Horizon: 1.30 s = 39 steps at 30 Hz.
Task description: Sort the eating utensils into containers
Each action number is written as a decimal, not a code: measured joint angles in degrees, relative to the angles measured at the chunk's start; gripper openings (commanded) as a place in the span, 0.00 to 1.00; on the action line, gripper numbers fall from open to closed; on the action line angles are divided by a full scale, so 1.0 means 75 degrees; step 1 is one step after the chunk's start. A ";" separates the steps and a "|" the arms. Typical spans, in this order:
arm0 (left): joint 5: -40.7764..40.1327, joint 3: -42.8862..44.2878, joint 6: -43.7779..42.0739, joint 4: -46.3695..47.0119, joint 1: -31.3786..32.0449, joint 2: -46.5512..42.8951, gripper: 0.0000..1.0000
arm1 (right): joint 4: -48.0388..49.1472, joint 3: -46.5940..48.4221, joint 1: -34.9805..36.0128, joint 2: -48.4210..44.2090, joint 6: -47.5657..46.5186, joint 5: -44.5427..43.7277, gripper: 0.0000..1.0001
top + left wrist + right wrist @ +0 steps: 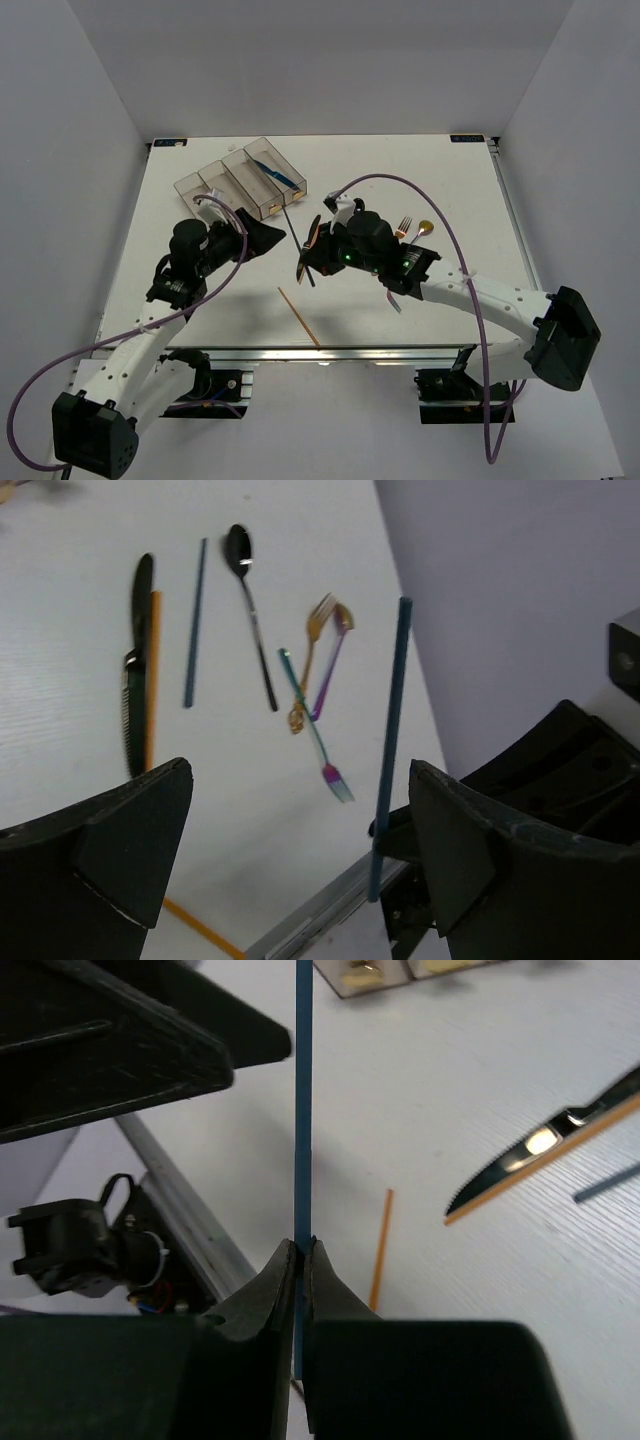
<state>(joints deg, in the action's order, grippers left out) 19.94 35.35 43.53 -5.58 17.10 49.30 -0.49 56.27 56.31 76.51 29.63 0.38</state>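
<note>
My right gripper (302,1247) is shut on a blue chopstick (302,1100) and holds it off the table, its free end toward my left gripper (264,238). My left gripper (298,790) is open and empty, and the chopstick (390,750) stands just inside its right finger. The row of clear bins (238,180) stands at the back left with a blue knife (275,172) in the rightmost bin. On the table lie a black knife (135,670), a wooden chopstick (153,680), a dark chopstick (194,620), a black spoon (250,610), a gold fork (311,655), a purple-gold spoon (331,670) and a teal-purple fork (318,740).
Another wooden chopstick (298,316) lies alone near the front edge of the table. The metal rail of the front edge (300,352) runs just below it. Grey walls close in the table at the back and both sides.
</note>
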 measured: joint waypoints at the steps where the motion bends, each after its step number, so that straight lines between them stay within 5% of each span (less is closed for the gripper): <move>1: 0.0213 -0.0009 0.0128 0.0294 0.0000 0.0020 0.98 | 0.0131 0.0000 0.0000 -0.0064 0.0003 0.0169 0.00; 8: 0.1110 -0.0119 0.0784 0.1795 0.0000 0.0079 0.95 | 0.0341 0.0000 0.0000 -0.0026 0.0061 0.0880 0.00; 14: 0.1262 -0.0166 0.0810 0.1944 0.0000 0.0274 0.77 | 0.0443 0.0003 0.0000 -0.0020 0.0073 0.1142 0.00; 20: 0.1338 -0.0169 0.0898 0.2052 0.0000 0.0720 0.19 | 0.0627 0.0064 0.0000 0.0073 0.0099 0.1445 0.00; 23: 0.1469 -0.0230 0.1137 0.2477 0.0003 0.0743 0.00 | 0.0705 0.0143 -0.0006 0.0370 0.0114 0.1518 0.00; 26: 0.1343 -0.0245 0.1105 0.2451 0.0012 0.0796 0.00 | 0.0781 0.0163 -0.0009 0.0463 0.0137 0.1355 0.39; 27: 0.1172 -0.0189 0.1040 0.2267 0.0012 0.0810 0.00 | 0.0778 0.0163 -0.0012 0.0452 0.0181 0.1271 0.67; 30: 0.0175 0.0434 0.0729 0.1113 0.0012 0.1061 0.00 | 0.0586 0.0169 -0.0047 0.0385 0.0108 0.0720 0.89; 39: -0.4695 0.4264 -0.0382 -0.2428 -0.0845 0.4511 0.00 | -0.0472 0.0122 -0.0358 -0.0347 -0.0242 -0.1043 0.89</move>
<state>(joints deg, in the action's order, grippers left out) -15.27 67.33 40.66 -23.79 10.76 83.13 -4.03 57.19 53.63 73.91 27.81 -7.44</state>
